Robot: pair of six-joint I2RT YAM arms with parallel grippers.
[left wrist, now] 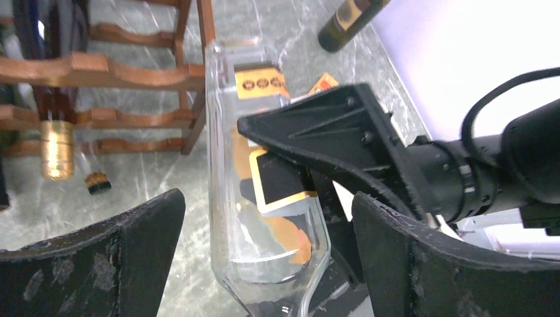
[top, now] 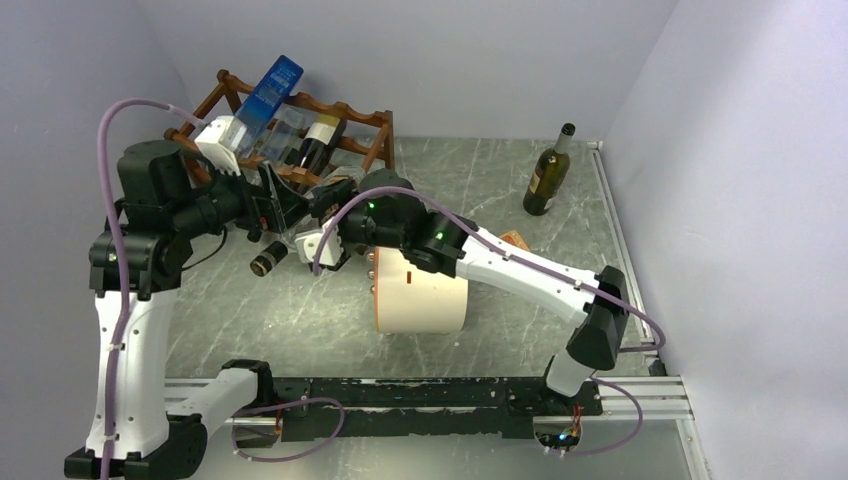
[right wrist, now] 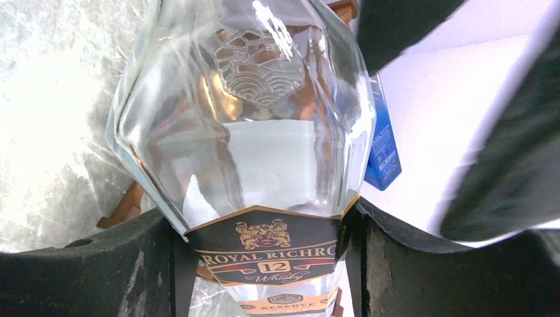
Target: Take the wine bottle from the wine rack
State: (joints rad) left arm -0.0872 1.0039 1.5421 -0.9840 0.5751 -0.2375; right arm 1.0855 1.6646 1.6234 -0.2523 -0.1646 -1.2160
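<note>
- Right claw (right wrist: 261,244) grasps the clear bottle (right wrist: 244,132); left claw (left wrist: 267,224) released, straddling it.
- Wine rack (left wrist: 125,71) just beyond; cream cylinder (top: 425,295) near right; green bottle (top: 545,180) upright, far right.

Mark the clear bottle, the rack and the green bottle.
clear bottle (right wrist: 244,139): right wrist view, on the glass body above the label.
rack (left wrist: 119,71): left wrist view, on a scalloped rail.
green bottle (top: 544,182): top view, mid-body.

clear bottle (right wrist: 251,132) cropped (top, bottom), wine rack (top: 358,113) part-hidden
</note>
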